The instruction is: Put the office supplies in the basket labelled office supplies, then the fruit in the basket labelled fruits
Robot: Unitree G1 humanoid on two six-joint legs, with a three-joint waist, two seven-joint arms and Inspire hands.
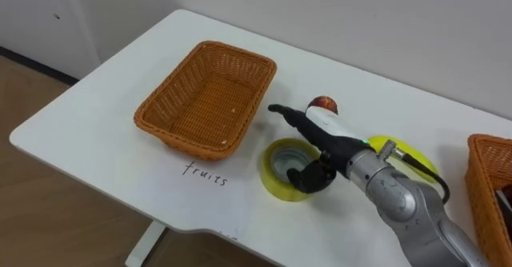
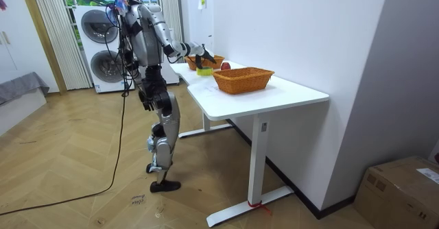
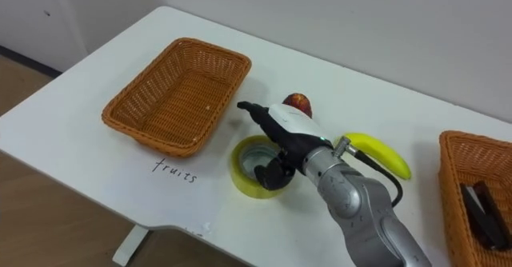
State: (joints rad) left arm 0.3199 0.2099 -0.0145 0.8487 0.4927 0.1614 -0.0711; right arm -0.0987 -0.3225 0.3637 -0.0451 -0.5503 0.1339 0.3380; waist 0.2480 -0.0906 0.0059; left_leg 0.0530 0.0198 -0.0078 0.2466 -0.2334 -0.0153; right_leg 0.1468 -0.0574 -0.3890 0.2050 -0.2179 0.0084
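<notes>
Centre frame, the right hand hovers over the tape roll, fingers stretched out and thumb dipping inside (nothing gripped yet). A careless close could nudge the apple just behind and set it rolling.

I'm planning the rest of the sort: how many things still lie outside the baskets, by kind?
Fruit: 2 (apple, banana)
Office supplies: 1 (tape roll)
Total: 3
</notes>
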